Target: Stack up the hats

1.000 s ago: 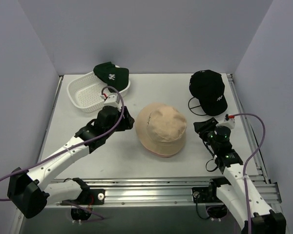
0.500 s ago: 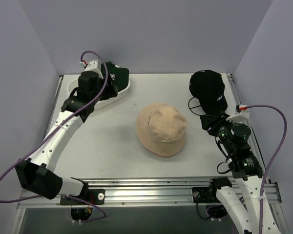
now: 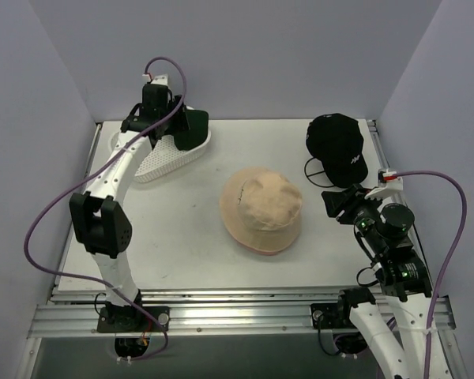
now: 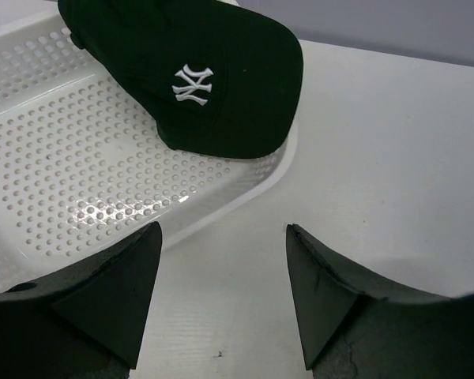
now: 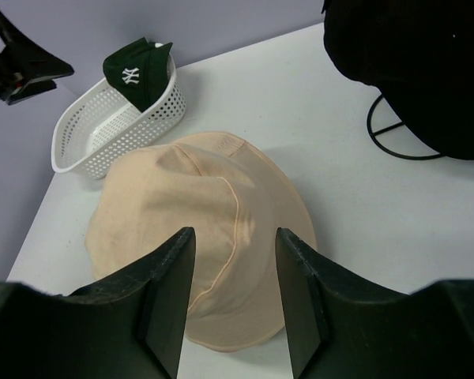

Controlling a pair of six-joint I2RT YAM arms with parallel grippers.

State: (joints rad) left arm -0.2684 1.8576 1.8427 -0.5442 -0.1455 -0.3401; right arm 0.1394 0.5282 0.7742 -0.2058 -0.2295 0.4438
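Fingers (image 4: 103,300) spread wide on the left gripper (image 4: 221,304), nothing between them, hanging high over the table (image 4: 395,158) just beside the white basket (image 4: 63,158). Green cap (image 4: 213,79) lies draped over that basket's far end, logo up. Right gripper (image 5: 235,292) is parted too and empty, to the right of the tan hat (image 5: 205,205) mid-table, with a pink edge (image 3: 257,251) showing under its rim. Black cap (image 5: 411,55) sits on a wire stand (image 5: 369,126), far right.
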